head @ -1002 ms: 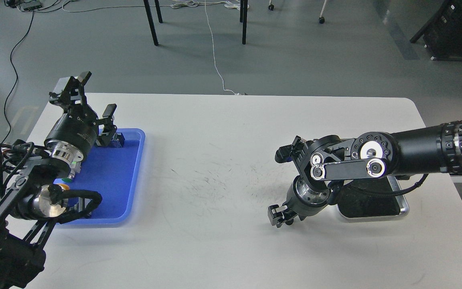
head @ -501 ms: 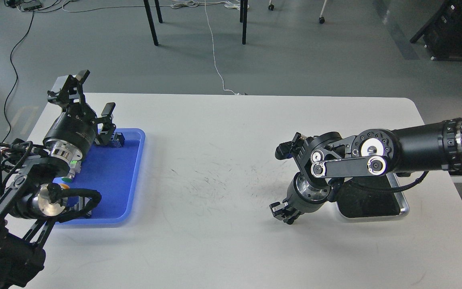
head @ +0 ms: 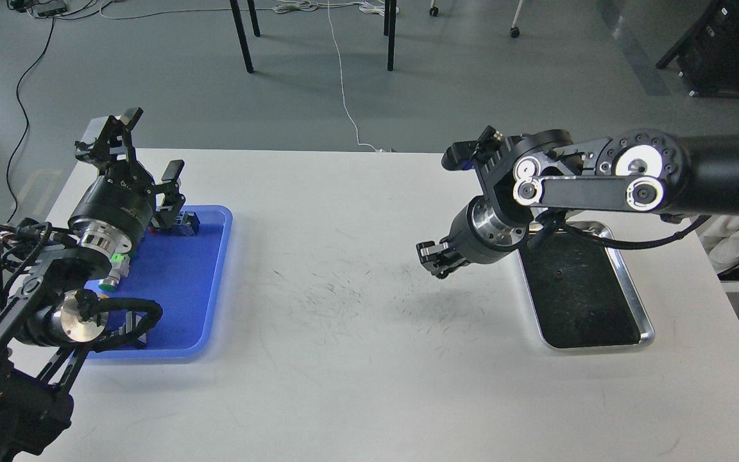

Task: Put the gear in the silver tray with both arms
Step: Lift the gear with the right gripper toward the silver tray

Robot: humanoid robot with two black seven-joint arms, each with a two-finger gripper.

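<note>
The silver tray (head: 632, 301) lies on the right side of the white table, and its dark bottom shows only a tiny speck (head: 555, 276). My right gripper (head: 435, 258) hangs above the table just left of the tray. It is empty, and its fingers are closed together. My left gripper (head: 151, 146) is open and empty, raised over the far end of the blue tray (head: 177, 289). A small dark part (head: 186, 224) sits at that tray's far edge under the left gripper. I cannot tell if it is the gear.
The white table (head: 344, 359) has scuff marks in the middle. Table legs and cables are on the floor beyond the far edge. My left arm's wrist and hoses (head: 81, 314) cover the blue tray's near left part.
My right arm has risen and swung away from the silver tray's front, uncovering most of the tray. Its gripper moved up and slightly left. My left gripper barely moved.
</note>
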